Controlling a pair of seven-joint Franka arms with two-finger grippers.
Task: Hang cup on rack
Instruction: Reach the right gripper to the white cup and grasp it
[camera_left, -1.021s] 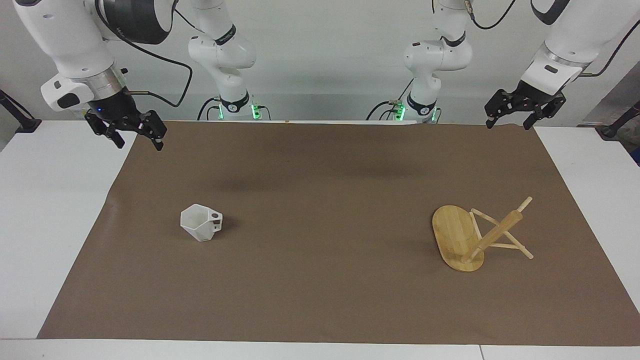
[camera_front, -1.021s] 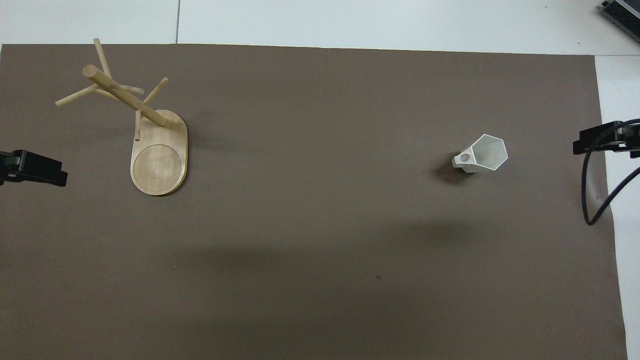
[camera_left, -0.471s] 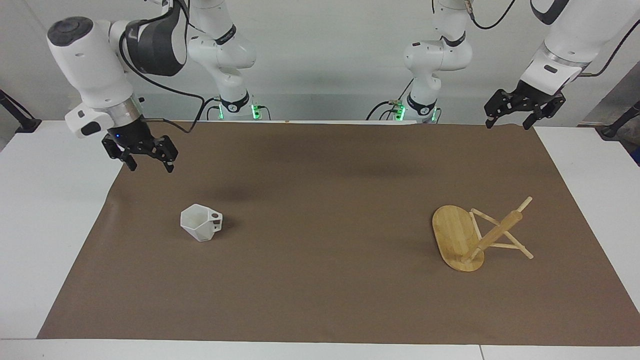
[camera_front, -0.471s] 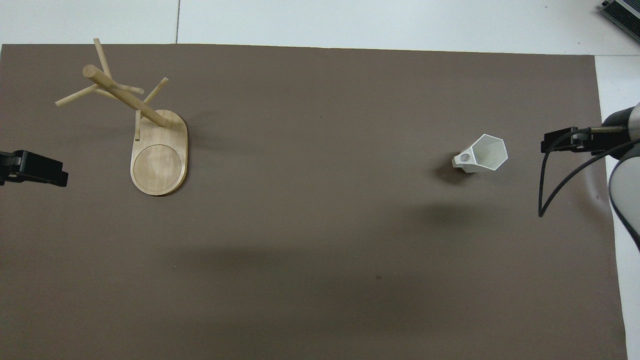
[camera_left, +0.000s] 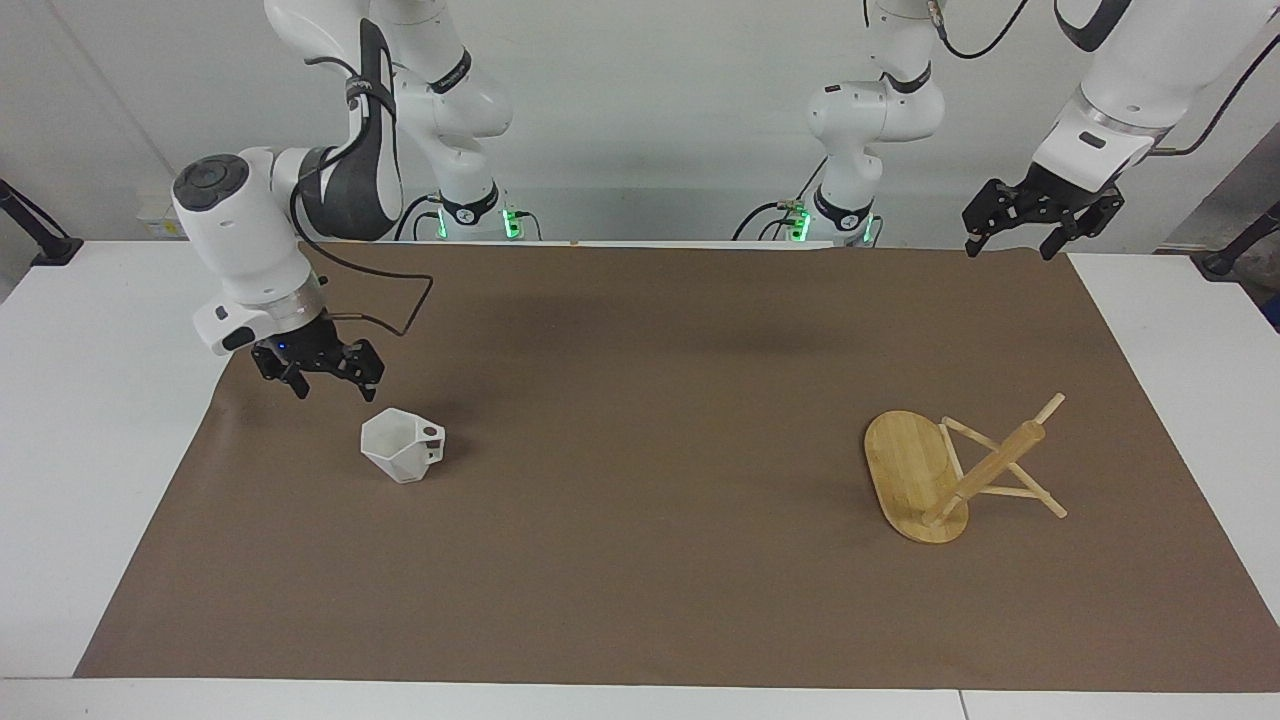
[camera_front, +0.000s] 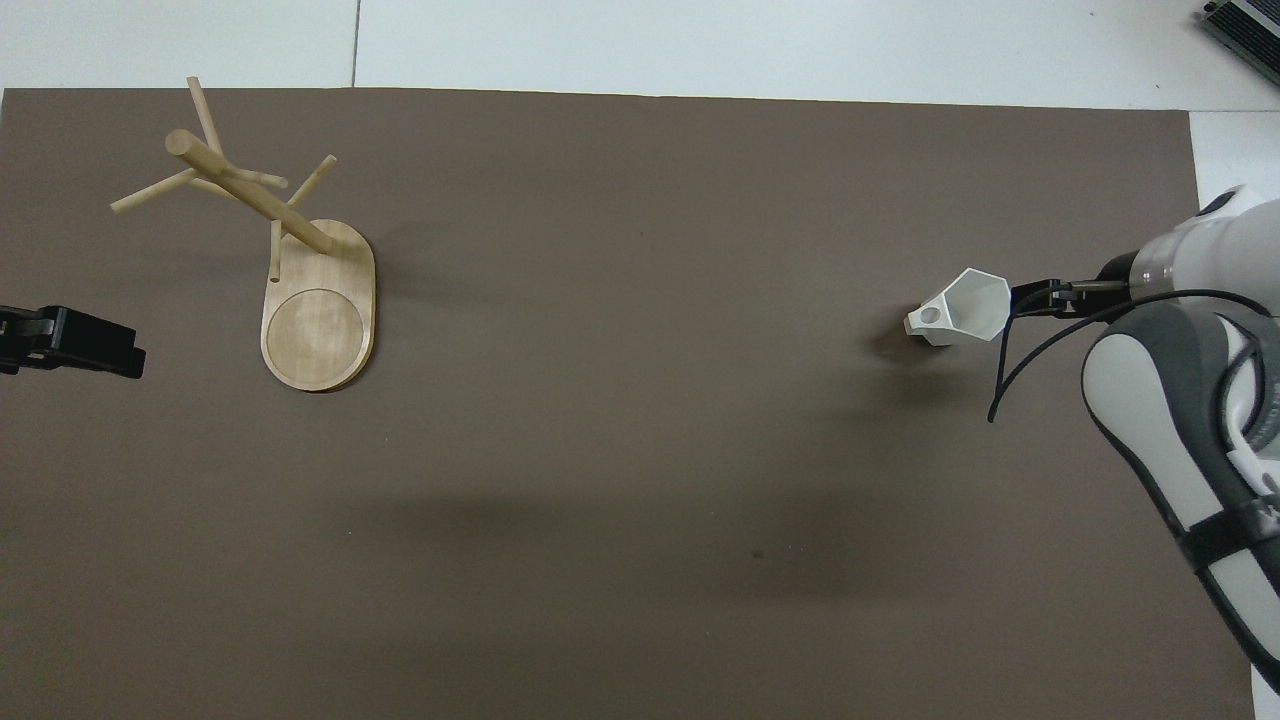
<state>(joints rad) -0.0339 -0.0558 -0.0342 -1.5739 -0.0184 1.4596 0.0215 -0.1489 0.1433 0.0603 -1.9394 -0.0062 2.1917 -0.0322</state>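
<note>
Now, cup (camera_left: 402, 445): upright on the mat, right arm's end; handle at three o'clock in the facing view.
Right gripper (camera_left: 320, 378): jaws wide, empty, over the mat beside the cup.
Left gripper (camera_left: 1012, 234): jaws wide, waiting.
Rack (camera_left: 955, 467): upright, well apart.
Risk: a skewed descent could knock the cup over.

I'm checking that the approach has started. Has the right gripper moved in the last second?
Yes. The right gripper, open, has come down from the brown mat's edge toward the cup, not touching it.
</note>
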